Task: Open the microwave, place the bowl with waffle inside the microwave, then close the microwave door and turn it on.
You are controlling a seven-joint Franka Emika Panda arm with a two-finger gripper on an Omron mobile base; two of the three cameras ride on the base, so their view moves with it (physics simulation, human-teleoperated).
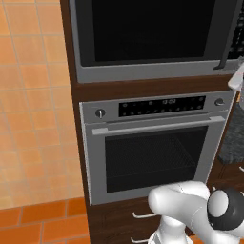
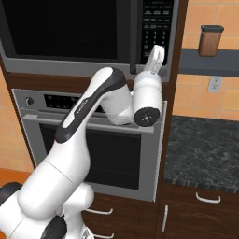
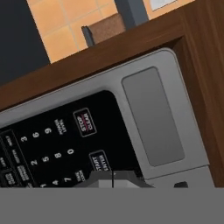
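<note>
The microwave [image 1: 152, 33] sits built in above the oven. Its door [image 2: 60, 28], a black glass panel with a grey-silver edge, looks closed, and the black bar handle [image 2: 133, 37] runs down its right side. The dark keypad strip [image 2: 156, 23] stands right of the handle. My gripper [image 2: 158, 50] points up at the lower part of that keypad. In the hand view its fingertips [image 3: 105, 180] are pressed together just under the start button [image 3: 101, 161], very close to the panel; the stop button [image 3: 85, 122] is above. The hand [image 1: 237, 76] reaches in at the right edge beside the handle.
A silver oven [image 1: 152, 143] with two round knobs and a horizontal handle sits below the microwave. To the right are a dark stone counter [image 2: 200, 149], drawers under it, a wall outlet [image 2: 214, 84], and a brown canister [image 2: 211, 40] on a grey shelf.
</note>
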